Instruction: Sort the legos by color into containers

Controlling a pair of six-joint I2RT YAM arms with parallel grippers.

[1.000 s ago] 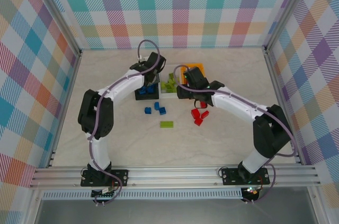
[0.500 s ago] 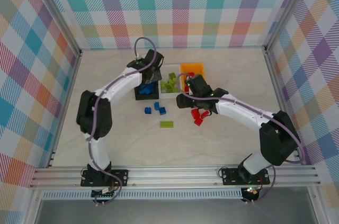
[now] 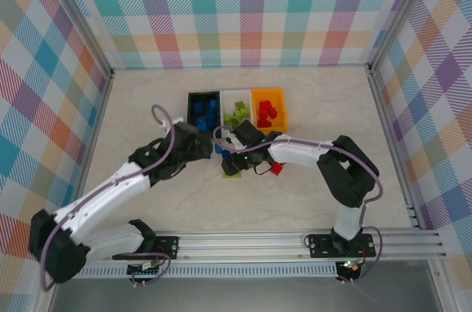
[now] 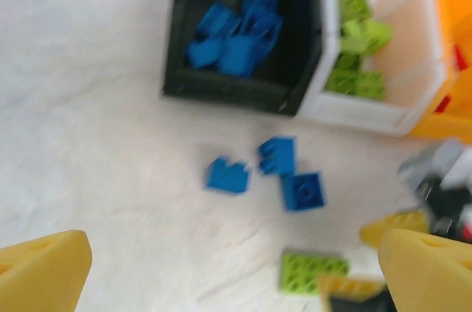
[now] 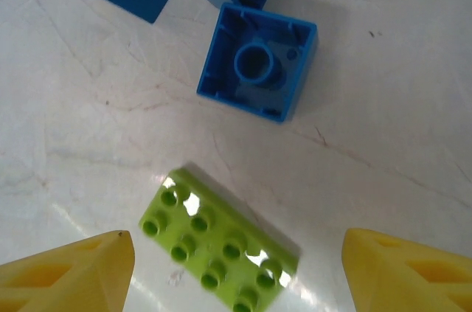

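Note:
Three bins stand in a row: a black bin (image 3: 190,111) of blue legos, a white bin (image 3: 225,109) of lime green ones, and an orange bin (image 3: 283,109) of red ones. A flat green lego (image 5: 221,249) lies on the table between the open fingers of my right gripper (image 5: 240,282), which hovers over it (image 3: 231,164). Three loose blue legos (image 4: 278,156) lie in front of the black bin (image 4: 236,94). My left gripper (image 4: 234,282) is open and holds nothing, back from those blue legos (image 3: 200,148). A red lego (image 3: 276,168) sits right of the right gripper.
The green plate (image 4: 311,271) lies at the lower right of the left wrist view, with the right gripper's yellow fingers (image 4: 394,223) beside it. An upside-down blue lego (image 5: 258,61) lies just beyond the green plate. Metal rails edge the table.
My left arm has pulled back from the black bin toward the near left. My right gripper has swung left from the red legos to above the green plate.

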